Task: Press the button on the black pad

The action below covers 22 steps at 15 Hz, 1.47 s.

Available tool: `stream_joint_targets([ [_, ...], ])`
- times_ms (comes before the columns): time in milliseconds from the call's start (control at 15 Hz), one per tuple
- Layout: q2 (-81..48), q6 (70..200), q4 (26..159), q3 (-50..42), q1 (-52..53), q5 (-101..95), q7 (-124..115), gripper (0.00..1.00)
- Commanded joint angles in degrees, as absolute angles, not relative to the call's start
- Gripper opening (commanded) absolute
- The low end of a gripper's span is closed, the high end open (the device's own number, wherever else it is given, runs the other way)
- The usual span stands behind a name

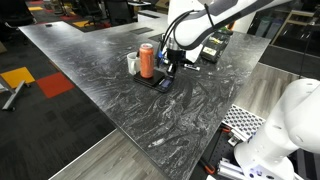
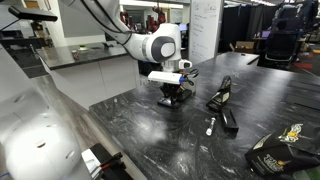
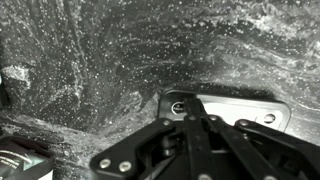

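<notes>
Reaching down to the dark stone table [image 1: 90,70], the white robot arm [image 1: 225,12] holds its gripper [image 1: 168,68] right over the black pad [image 1: 158,83]. In this exterior view, the pad lies flat on the table, a little above the middle of the frame. An orange can [image 1: 147,60] stands on the pad, at its upper left. A small white cup [image 1: 132,63] stands close to the can on its left side. A bigger black and yellow box [image 1: 213,46] lies further up and to the right, apart from the pad.

In an exterior view from another side, the gripper [image 2: 172,93] hangs near the middle of the frame, under a big round white joint [image 2: 160,46]. To the right of it lies a small black bag [image 2: 222,95], with a tiny white thing [image 2: 210,125] below that. A black bag [image 2: 285,148] with yellow marks fills the lower right corner.

In the wrist view, the gripper [image 3: 192,120] comes in from the bottom middle. Its two fingers are pulled close together with no gap that I can see, and they hold nothing. The pad fills the lower right of the frame. A small round button [image 3: 180,105] sits at the pad's left end, just left of the finger tips. I cannot tell if the tips touch it.
</notes>
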State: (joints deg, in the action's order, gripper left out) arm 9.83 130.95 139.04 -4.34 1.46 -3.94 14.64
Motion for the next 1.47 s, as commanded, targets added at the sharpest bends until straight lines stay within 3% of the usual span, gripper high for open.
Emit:
stream_joint_targets([
  [0, 8.14, 132.18, 138.10, -4.12, 0.09, -4.81, 14.96, 0.00],
  [1400, 5.63, 132.84, 137.38, -4.67, -0.42, -3.26, 16.24, 0.00],
])
